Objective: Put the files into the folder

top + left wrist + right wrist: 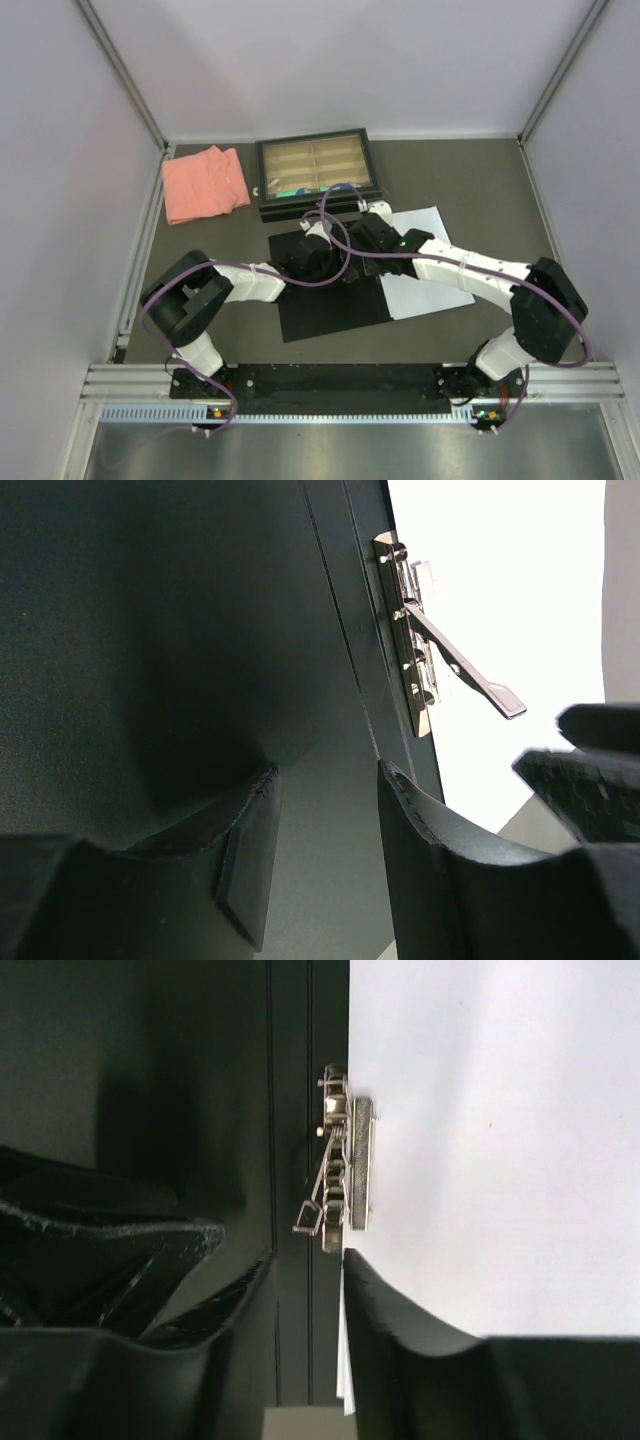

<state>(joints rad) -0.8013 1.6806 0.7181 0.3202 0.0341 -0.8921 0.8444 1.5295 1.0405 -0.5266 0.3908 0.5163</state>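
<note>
The folder (325, 305) lies open on the table, its matte black inside facing up. White sheets, the files (425, 270), lie on its right half; no print shows on them here. A metal spring clip (418, 645) sits along the spine at the sheets' edge with its lever raised; it also shows in the right wrist view (345, 1170). My left gripper (325, 780) is open and empty, low over the black inside just left of the spine. My right gripper (308, 1265) is open and empty, straddling the spine, one finger over the files (500, 1140). The two grippers are close together.
A black-framed tray (315, 170) with tan compartments stands just behind the folder. A folded salmon-pink cloth (203, 183) lies at the back left. White walls enclose the table on three sides.
</note>
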